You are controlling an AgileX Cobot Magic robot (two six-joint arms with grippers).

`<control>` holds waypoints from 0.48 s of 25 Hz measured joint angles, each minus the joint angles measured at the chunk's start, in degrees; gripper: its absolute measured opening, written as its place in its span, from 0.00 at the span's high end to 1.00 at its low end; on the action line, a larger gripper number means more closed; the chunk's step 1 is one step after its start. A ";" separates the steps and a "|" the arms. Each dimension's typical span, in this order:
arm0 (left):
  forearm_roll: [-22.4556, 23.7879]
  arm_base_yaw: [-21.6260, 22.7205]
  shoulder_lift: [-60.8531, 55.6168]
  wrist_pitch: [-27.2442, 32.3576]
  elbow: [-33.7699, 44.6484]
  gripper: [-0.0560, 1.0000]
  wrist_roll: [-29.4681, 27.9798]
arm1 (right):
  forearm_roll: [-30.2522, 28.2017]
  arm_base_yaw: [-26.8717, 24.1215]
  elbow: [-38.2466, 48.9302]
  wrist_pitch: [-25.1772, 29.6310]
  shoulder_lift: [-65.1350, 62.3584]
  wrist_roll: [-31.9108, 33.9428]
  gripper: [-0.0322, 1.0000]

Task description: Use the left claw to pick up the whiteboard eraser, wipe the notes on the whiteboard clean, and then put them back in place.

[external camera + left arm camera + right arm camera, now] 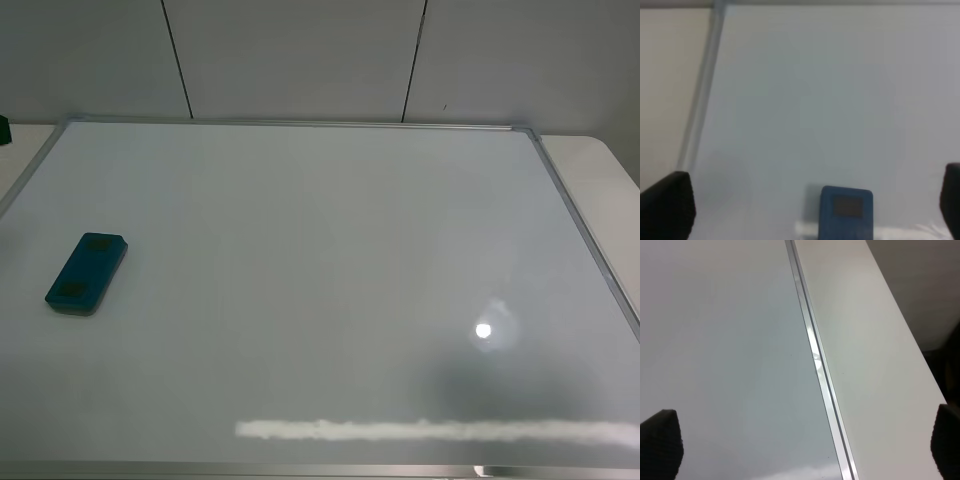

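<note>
The whiteboard [320, 230] fills most of the exterior high view, and its surface looks blank; no notes show in any view. The teal-blue whiteboard eraser [87, 272] lies flat on the board near its left edge. Only a small dark piece of the left claw shows at the exterior view's left edge. In the left wrist view the left claw [810, 202] is open and empty, its two black fingertips [667, 202] set wide apart. The eraser [846, 212] lies on the board between them, a little ahead. The right gripper [803, 440] is open and empty above the board's right frame [815, 360].
A white glare streak [430, 431] and a round light spot [484, 330] lie on the board's near right part. The beige table [600, 180] shows beyond the right frame, and its edge [900, 330] drops off in the right wrist view. Grey wall panels stand behind.
</note>
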 joint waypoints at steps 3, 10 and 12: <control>-2.42 0.00 -6.67 5.48 0.00 0.01 0.00 | 0.00 0.00 0.00 0.00 0.00 0.00 0.01; -5.38 0.00 -23.43 13.94 0.00 0.01 0.00 | 0.00 0.00 0.00 0.00 0.00 0.00 0.01; -5.57 0.00 -28.35 16.35 0.00 0.01 0.00 | 0.00 0.00 0.00 0.00 0.00 0.00 0.01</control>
